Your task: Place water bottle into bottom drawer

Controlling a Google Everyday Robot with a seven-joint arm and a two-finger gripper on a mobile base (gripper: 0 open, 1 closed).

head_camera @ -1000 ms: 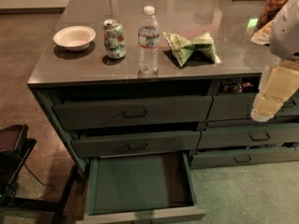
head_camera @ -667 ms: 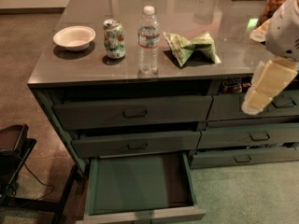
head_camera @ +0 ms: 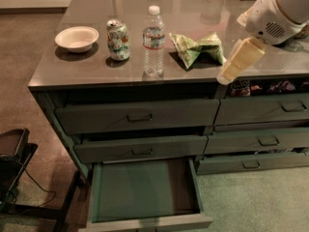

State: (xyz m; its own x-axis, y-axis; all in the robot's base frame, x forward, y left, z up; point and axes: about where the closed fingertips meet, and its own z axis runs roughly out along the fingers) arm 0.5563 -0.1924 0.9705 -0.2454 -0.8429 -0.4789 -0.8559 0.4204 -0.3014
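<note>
The water bottle [head_camera: 153, 40] stands upright on the grey counter, clear with a white cap and a red-white-blue label band, between the green-white soda can [head_camera: 118, 39] and a green chip bag [head_camera: 198, 49]. The bottom drawer [head_camera: 145, 190] of the left column is pulled out, and its flat greenish floor is bare. My gripper [head_camera: 228, 73], cream-coloured on a white arm, hangs over the counter's front edge, to the right of the chip bag and well to the right of the bottle. It holds nothing that I can see.
A white bowl [head_camera: 77, 37] sits at the counter's left. The two higher left drawers [head_camera: 137, 115] stand slightly ajar. The right-column drawers [head_camera: 263, 110] show clutter at the top. A black stand [head_camera: 14, 163] is on the floor at the left.
My gripper and arm have moved left, from the right edge toward the counter's front near the chip bag. The bottle, the can and the drawers have not moved.
</note>
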